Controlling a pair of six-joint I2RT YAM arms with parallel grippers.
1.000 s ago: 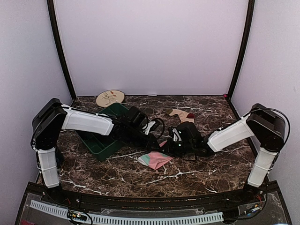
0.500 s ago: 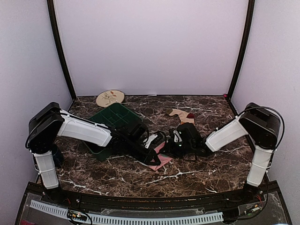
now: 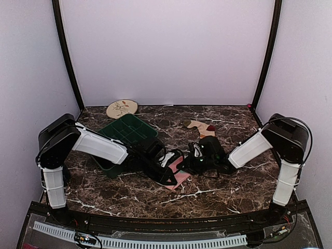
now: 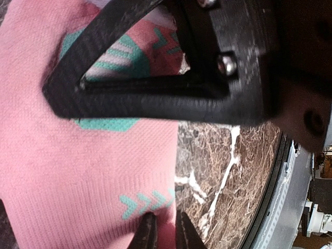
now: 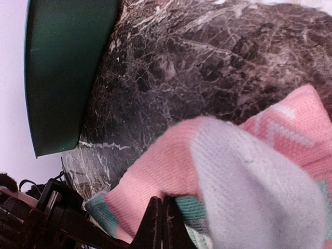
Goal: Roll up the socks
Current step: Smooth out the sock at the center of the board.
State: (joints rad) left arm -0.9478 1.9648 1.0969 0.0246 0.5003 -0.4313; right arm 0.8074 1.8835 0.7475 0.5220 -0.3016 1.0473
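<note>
Dark marble desk, lilac walls: the pink sock lies mid-desk, toward the near edge. The left end effector, nearly closed, nips its edge; the right end effector, fully closed, pinches a fold. Not rolled tight yet, I judge — the striped sock lies near the far edge.

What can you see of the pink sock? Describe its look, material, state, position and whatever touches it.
The pink sock is fine knit fabric, pink with mint-green chevron marks and a pale grey-white patch, probably the toe or heel. It lies partly folded on the dark marble table, between the two arms. The left gripper is nearly closed over its edge. The right gripper is shut and appears to pinch a raised fold.
</note>
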